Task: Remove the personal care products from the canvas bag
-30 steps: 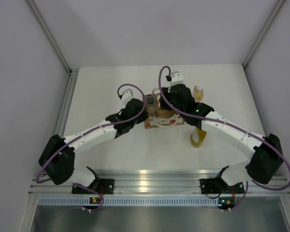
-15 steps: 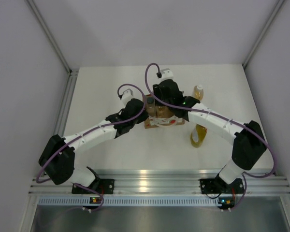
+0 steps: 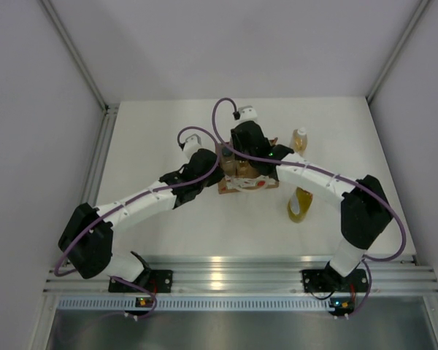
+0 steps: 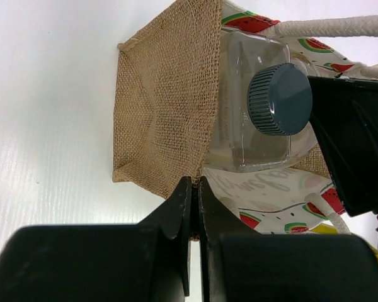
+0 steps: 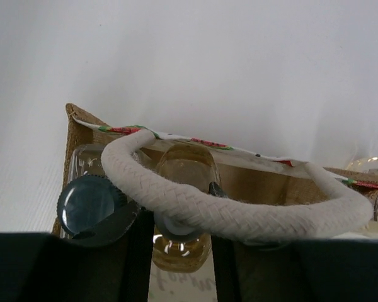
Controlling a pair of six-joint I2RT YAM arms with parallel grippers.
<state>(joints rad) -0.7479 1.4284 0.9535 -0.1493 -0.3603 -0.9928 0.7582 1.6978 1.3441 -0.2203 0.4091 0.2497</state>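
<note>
The canvas bag stands mid-table, with tan burlap sides and a white rope handle. My left gripper is shut on the bag's near corner edge. It shows in the top view at the bag's left. Inside the bag stands the clear bottle with a dark grey cap, also seen in the right wrist view. An amber bottle with a white cap stands beside it. My right gripper hangs over the bag, partly closed. Its fingers straddle that amber bottle, behind the handle.
A second amber bottle stands on the table right of the bag. The yellow bottle lies on the table nearer the front right. Grey walls close in both sides, and a metal rail runs along the near edge.
My right arm has swung left and down, bringing its gripper lower over the bag's opening. My left gripper and the bag have stayed put.
</note>
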